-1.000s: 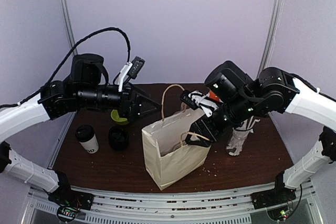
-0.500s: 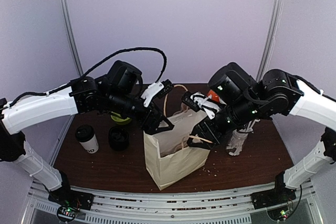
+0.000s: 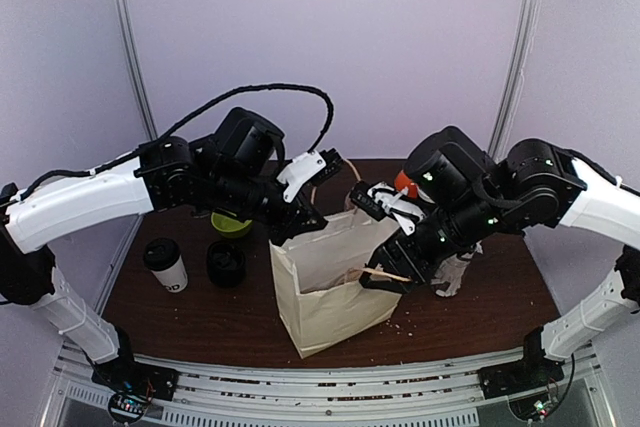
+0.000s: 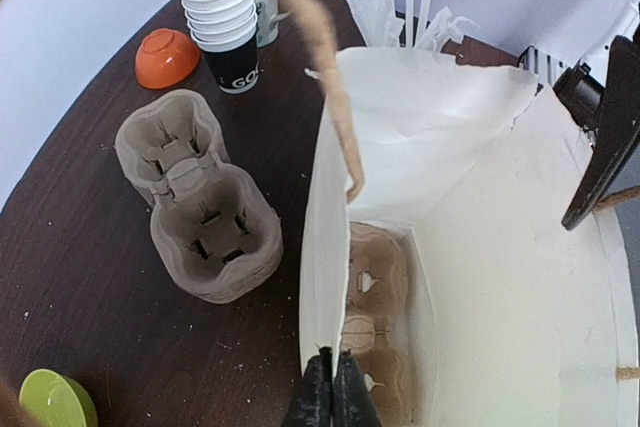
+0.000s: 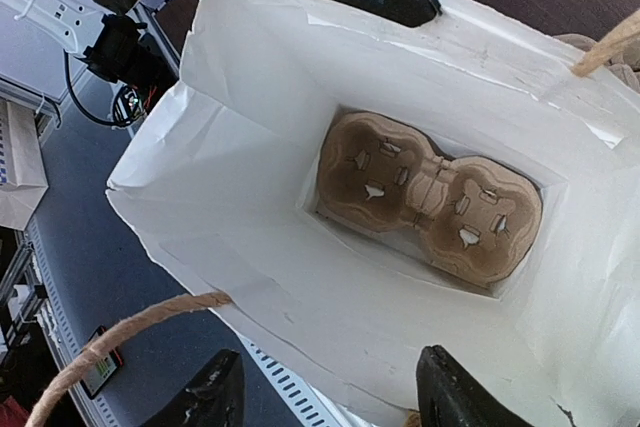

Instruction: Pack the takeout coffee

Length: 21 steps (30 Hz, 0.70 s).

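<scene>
The takeout coffee (image 3: pixel 166 265), a white cup with a black lid, stands on the table at the left, away from both grippers. A white paper bag (image 3: pixel 335 292) stands upright in the middle with its mouth open. My left gripper (image 3: pixel 306 224) (image 4: pixel 335 389) is shut on the bag's left rim. My right gripper (image 3: pixel 386 273) (image 5: pixel 330 397) is at the right rim, jaws wide open, with the bag's wall (image 5: pixel 330 307) below the gap. A brown cup carrier (image 5: pixel 430 197) (image 4: pixel 375 312) lies flat on the bag's bottom.
A black stack of lids (image 3: pixel 226 263) and a green bowl (image 3: pixel 230 224) sit near the coffee. A second cup carrier (image 4: pixel 200 209), a stack of lidless cups (image 4: pixel 222 7), an orange bowl (image 4: pixel 165 55) and white wrapped pieces (image 3: pixel 455 272) stand behind and beside the bag.
My left arm has moved slightly right and down at the bag and shut its open jaws on the left rim. The right gripper has shifted slightly along the right rim.
</scene>
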### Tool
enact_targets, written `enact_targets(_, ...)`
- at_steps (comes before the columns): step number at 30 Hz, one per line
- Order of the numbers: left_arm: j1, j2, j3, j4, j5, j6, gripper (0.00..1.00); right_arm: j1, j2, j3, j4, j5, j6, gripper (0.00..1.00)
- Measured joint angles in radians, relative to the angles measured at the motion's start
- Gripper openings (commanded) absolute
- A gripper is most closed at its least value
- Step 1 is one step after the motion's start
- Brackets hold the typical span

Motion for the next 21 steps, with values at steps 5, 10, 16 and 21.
enact_targets(5, -0.019, 0.004, 0.007, -0.013, -0.026, 0.017, 0.00, 0.000, -0.023, -0.003, 0.007, 0.005, 0.011, 0.69)
enact_targets(10, -0.046, -0.003, 0.019, -0.019, -0.101, 0.032, 0.00, 0.000, -0.049, 0.021, 0.006, 0.044, 0.018, 0.69)
enact_targets(16, -0.154, -0.047, 0.019, -0.026, -0.278, 0.072, 0.00, 0.000, -0.107, 0.066, 0.033, 0.125, 0.019, 0.66)
enact_targets(21, -0.232, -0.075, 0.004, -0.012, -0.412, 0.094, 0.00, 0.000, -0.121, 0.060, 0.045, 0.138, 0.024, 0.67)
